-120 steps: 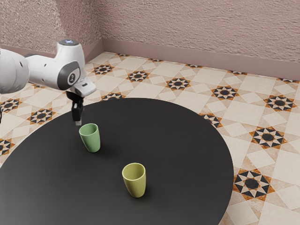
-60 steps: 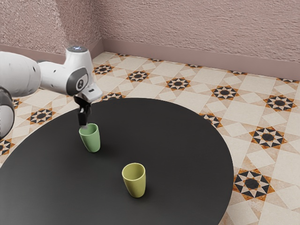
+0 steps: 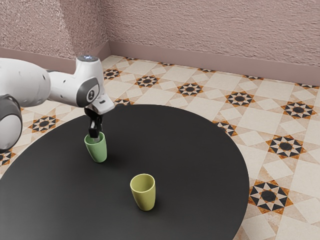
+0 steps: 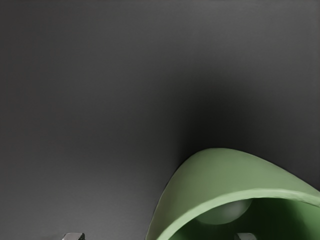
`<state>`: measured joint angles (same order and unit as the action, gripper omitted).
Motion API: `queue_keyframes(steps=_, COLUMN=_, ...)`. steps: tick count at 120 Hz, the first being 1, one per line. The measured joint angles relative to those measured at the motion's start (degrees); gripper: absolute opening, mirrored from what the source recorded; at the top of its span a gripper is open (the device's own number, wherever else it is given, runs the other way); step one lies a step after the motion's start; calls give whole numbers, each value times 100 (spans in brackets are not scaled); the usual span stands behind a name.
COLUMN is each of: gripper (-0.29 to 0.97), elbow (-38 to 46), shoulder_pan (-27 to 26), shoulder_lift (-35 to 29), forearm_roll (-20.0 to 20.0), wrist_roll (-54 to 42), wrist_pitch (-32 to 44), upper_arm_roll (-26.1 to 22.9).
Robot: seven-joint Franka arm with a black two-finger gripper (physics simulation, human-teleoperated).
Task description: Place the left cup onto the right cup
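I'm bringing the end effector (image 3: pixel 93 134) down onto the green cup (image 3: pixel 96 149), fingers apart, straddling its rim, not gripping.

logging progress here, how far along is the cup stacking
Early. Done: the end effector is positioned at the rim of the green cup, straddling its wall. In hand: the grasp, jaws open, the cup standing on the table. Left: closing, lifting, and setting it onto the yellow-green cup.
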<state>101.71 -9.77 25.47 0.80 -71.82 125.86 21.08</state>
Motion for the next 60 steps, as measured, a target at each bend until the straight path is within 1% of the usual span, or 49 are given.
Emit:
queue_keyframes(steps=11, gripper=11, elbow=0, shoulder_pan=-3, shoulder_lift=5, forearm_roll=19, wrist_roll=-13, wrist_pitch=14, upper_arm_roll=-4)
queue_keyframes(steps=24, gripper=1, elbow=0, shoulder_pan=-11, shoulder_lift=-1, forearm_roll=30, wrist_roll=-24, wrist_pitch=26, upper_arm_roll=-7)
queue_keyframes(steps=39, gripper=-5, elbow=0, shoulder_pan=-15, shoulder_lift=-19, forearm_roll=38, wrist_roll=-34, wrist_pitch=35, upper_arm_roll=-16)
queue_keyframes(steps=60, gripper=-9, elbow=0, shoulder_pan=-16, shoulder_lift=-39, forearm_roll=108, wrist_roll=-37, wrist_pitch=47, upper_arm_roll=-25)
